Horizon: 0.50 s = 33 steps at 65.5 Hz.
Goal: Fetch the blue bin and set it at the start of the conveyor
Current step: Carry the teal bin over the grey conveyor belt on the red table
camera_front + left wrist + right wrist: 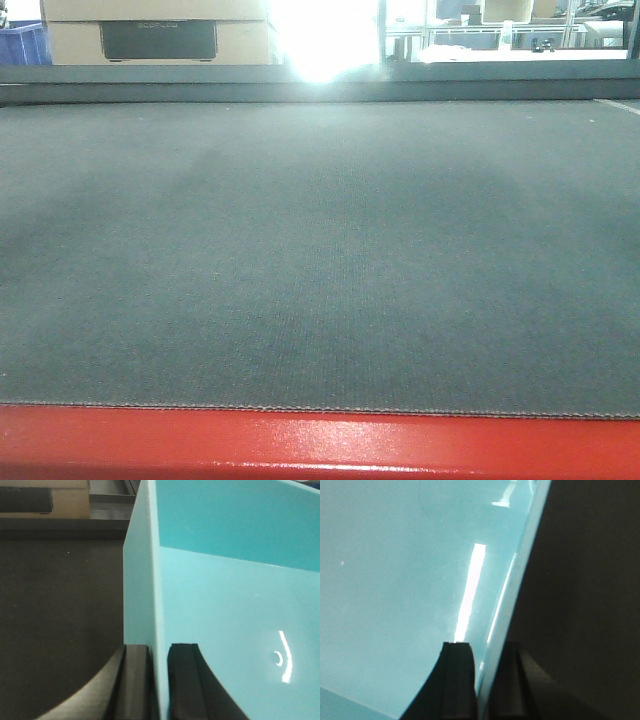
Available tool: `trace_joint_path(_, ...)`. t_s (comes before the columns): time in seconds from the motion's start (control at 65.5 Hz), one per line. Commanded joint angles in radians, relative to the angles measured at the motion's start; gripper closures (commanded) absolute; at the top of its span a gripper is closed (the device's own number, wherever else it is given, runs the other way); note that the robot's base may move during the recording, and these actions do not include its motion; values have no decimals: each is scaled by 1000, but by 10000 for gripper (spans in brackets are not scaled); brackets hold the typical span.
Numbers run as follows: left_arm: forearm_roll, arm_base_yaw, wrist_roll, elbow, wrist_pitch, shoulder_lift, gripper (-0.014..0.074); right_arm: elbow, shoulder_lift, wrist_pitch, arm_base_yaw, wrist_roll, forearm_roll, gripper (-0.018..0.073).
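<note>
Warehouse or factory floor here: a wide grey belt (320, 250) with a red frame (320, 445) along its near edge fills the front view, cartons (160, 30) stacked beyond it, a dark blue crate (20, 45) at left, glazed partitions (500, 30) behind.

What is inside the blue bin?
Only bare walls and glare show inside the bin. The left pincer and right pincer, gripping its walls, cover small patches; the rest is outside view.
</note>
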Motion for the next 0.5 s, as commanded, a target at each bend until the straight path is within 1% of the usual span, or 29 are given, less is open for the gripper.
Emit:
trace_joint_path(0.0,28,6,-5,-14,-63,-18,707,-10,-9,-7,-12,-30,-62,711)
trace_joint_path(0.366,28,6,-5,-14,-63,-18,707,-10,-9,-33,-12,-30,-62,711)
trace_joint_path(0.489,28,6,-5,-14,-63,-18,707,-10,-9,-75,-12,-30,-62,711)
